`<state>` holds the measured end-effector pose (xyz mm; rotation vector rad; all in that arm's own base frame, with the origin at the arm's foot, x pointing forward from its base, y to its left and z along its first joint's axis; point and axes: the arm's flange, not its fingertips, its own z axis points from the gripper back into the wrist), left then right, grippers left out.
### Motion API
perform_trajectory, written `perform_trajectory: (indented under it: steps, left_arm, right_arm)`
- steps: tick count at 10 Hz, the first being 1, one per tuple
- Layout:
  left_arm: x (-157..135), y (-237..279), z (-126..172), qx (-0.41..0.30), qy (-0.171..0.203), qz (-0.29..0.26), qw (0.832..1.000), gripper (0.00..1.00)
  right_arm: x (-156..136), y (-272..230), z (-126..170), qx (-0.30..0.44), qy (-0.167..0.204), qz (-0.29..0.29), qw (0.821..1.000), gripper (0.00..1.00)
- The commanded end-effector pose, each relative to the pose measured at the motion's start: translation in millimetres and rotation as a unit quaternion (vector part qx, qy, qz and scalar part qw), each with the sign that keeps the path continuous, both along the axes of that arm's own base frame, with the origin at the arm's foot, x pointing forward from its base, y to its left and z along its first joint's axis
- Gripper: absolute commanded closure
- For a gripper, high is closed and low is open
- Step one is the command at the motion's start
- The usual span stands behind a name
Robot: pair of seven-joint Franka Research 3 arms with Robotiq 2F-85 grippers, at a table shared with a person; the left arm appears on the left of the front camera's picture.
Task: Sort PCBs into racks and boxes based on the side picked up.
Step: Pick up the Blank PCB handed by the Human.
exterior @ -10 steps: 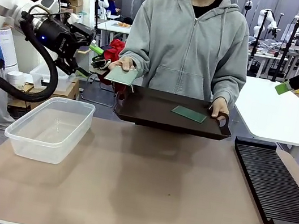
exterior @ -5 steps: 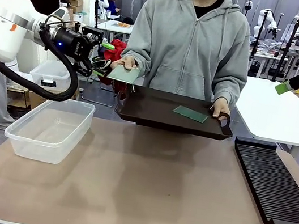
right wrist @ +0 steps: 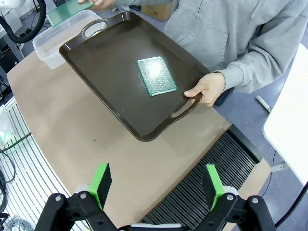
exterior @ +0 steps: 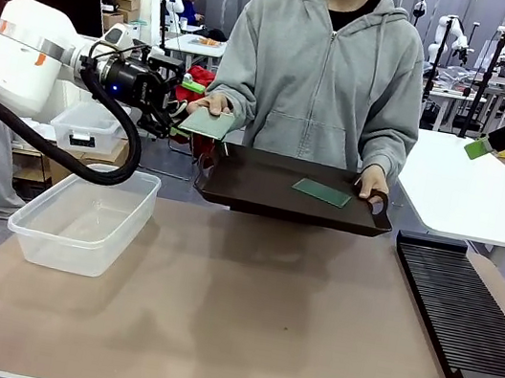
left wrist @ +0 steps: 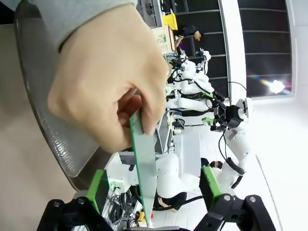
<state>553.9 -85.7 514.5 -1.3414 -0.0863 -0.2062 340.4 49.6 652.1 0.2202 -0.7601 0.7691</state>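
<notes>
The left gripper (left wrist: 154, 173), wide open and empty, straddles the free end of the pale PCB (exterior: 207, 123) that the person's hand (left wrist: 103, 91) holds out edge-on beyond the bench's far left corner. The right gripper (right wrist: 156, 173), also open and empty, hangs well to the right of the tray (right wrist: 106, 62) carrying the second PCB (right wrist: 156, 76). Closing now risks a shallow bite, which could let the board twist loose and fall, or the pads (left wrist: 98, 185) could nip the hand.
</notes>
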Motion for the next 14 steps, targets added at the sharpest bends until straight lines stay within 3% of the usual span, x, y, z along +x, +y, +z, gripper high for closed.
perform_trajectory:
  steps: [1,3,4,5,6,7,8,14]
  left_arm:
    - [-1.4,-1.0,1.0,-0.007,-0.018,-0.009,1.000,0.00]
    - [2.6,0.9,1.1,-0.012,-0.027,-0.007,1.000,0.00]
    - [2.7,-0.5,0.8,-0.009,-0.032,-0.006,0.999,0.57]
    - [1.8,0.3,0.3,-0.010,-0.032,-0.006,0.999,0.57]
    - [0.8,0.7,0.6,-0.013,-0.029,-0.010,0.999,1.00]
    - [0.3,0.6,0.0,-0.014,-0.028,-0.010,0.999,0.63]
    - [1.1,1.5,-0.2,-0.015,-0.027,-0.013,0.999,1.00]
    - [-3.1,4.3,-1.6,-0.020,-0.026,-0.022,0.999,1.00]
  right_arm:
    - [0.3,-0.4,-1.0,0.000,0.001,-0.001,1.000,0.00]
    - [0.3,-0.4,-1.0,0.000,0.001,-0.001,1.000,0.00]
    - [0.3,-0.4,-1.0,0.000,0.001,-0.001,1.000,0.00]
    - [0.3,-0.4,-1.0,0.000,0.001,-0.001,1.000,0.00]
    - [0.3,-0.4,-1.0,0.000,0.001,-0.001,1.000,0.00]
    - [0.3,-0.4,-1.0,0.000,0.001,-0.001,1.000,0.00]
    - [0.3,-0.4,-1.0,0.000,0.001,-0.001,1.000,0.00]
    - [0.3,-0.4,-1.0,0.000,0.001,-0.001,1.000,0.00]
